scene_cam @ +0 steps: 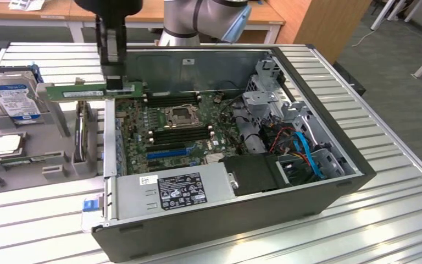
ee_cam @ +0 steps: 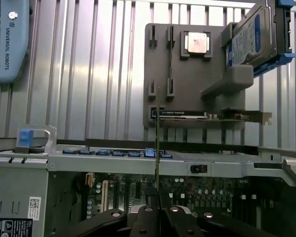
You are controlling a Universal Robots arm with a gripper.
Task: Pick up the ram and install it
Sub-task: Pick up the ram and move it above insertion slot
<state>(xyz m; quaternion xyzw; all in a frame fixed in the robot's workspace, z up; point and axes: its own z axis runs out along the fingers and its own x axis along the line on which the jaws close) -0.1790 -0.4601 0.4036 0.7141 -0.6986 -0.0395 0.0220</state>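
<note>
Claw (scene_cam: pixel 114 83) closed tight on the ram (scene_cam: pixel 72 92), held above the computer case (scene_cam: pixel 270 220) edge; best carried level, parallel to the motherboard (scene_cam: pixel 196 124) slots.

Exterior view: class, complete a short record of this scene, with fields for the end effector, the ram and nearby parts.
end effector: shut on the ram
ram: airborne, level, above the computer case at its wall on the exterior view's left
computer case: open, motherboard exposed
hard drive: upright in the grey fixture
CPU chip: on the grey fixture
</note>
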